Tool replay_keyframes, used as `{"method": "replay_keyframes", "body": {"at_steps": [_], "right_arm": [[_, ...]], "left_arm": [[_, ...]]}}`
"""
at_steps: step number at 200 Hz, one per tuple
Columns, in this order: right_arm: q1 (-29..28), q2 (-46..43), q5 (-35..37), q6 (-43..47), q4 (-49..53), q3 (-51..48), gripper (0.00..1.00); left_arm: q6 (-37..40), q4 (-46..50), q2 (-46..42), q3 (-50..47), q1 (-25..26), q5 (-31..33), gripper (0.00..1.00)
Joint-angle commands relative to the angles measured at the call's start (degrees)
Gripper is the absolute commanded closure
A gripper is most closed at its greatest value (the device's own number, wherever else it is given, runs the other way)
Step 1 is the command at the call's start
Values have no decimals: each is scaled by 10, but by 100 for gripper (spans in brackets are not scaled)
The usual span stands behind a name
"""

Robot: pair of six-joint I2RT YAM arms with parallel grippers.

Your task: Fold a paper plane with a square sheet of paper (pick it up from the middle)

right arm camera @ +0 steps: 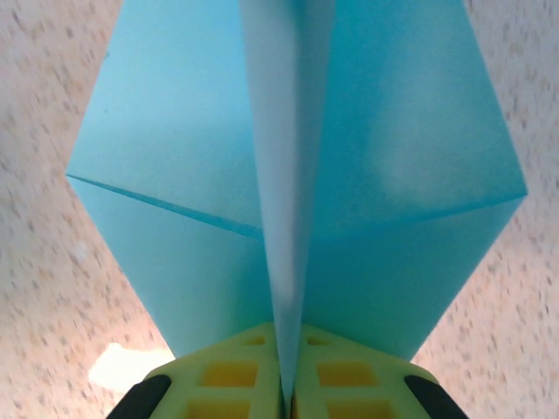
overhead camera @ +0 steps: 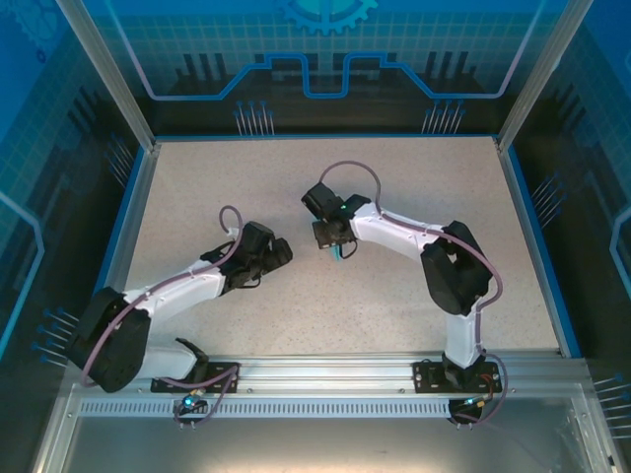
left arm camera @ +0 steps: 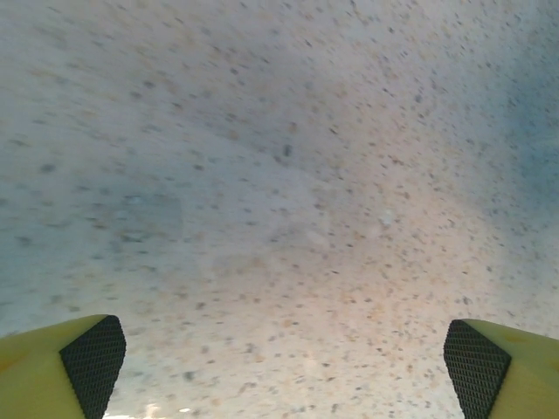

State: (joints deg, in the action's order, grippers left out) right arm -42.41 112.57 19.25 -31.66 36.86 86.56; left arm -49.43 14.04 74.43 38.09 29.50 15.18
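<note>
The paper plane (right arm camera: 175, 157) is only part-made: light-blue paper with its two upper corners folded in, so it narrows towards the near end. A raised centre crease runs its whole length. That crease is where it is held, pinched upright in the right hand (right arm camera: 286, 375), whose yellow fingers are closed on the ridge at the near end. Either side of that grip the wings spread out over the speckled desk (overhead camera: 394, 325); I can't tell whether they touch it.

The sheet looks thin and very light, and I'd expect it to be limp away from the folds and quick to slide on the smooth top. The doubled crease should be its stiffest part, so the ridge is probably the safest place to hold. A wing pinched on its own would likely bend or crumple.

Just beside the right hand, on its left, the left hand (left arm camera: 284, 362) hangs over bare desk, its black-padded fingers spread wide and holding nothing.
</note>
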Motion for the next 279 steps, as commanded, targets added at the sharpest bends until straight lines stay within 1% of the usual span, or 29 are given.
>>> {"method": "replay_keyframes", "body": {"at_steps": [1, 27, 61, 116, 130, 135, 173, 219, 243, 263, 279], "right_arm": [[10, 47, -10, 20, -6, 43, 91], [14, 88, -11, 25, -8, 90, 90], [19, 137, -13, 19, -5, 138, 88], [24, 200, -6, 7, 14, 194, 86], [25, 204, -2, 3, 23, 208, 85], [24, 221, -2, 2, 26, 212, 84], [24, 244, -1, 1, 37, 230, 81], [24, 251, -2, -2, 40, 233, 80], [23, 236, -3, 0, 48, 239, 80], [24, 210, -10, 3, 56, 245, 75], [23, 163, -16, 6, 61, 245, 69]], "left_arm": [[21, 75, -39, -8, -8, 70, 1], [28, 101, -70, -11, -16, 94, 1], [31, 113, -91, -18, -26, 97, 1], [31, 114, -84, -15, -29, 93, 2], [31, 114, -82, -15, -29, 91, 1], [31, 113, -81, -15, -29, 91, 2], [30, 111, -74, -15, -29, 88, 2], [28, 114, -70, -13, -29, 88, 1], [28, 119, -72, -9, -29, 89, 1], [29, 126, -73, -2, -29, 91, 2], [32, 133, -75, 5, -29, 93, 2]]}}
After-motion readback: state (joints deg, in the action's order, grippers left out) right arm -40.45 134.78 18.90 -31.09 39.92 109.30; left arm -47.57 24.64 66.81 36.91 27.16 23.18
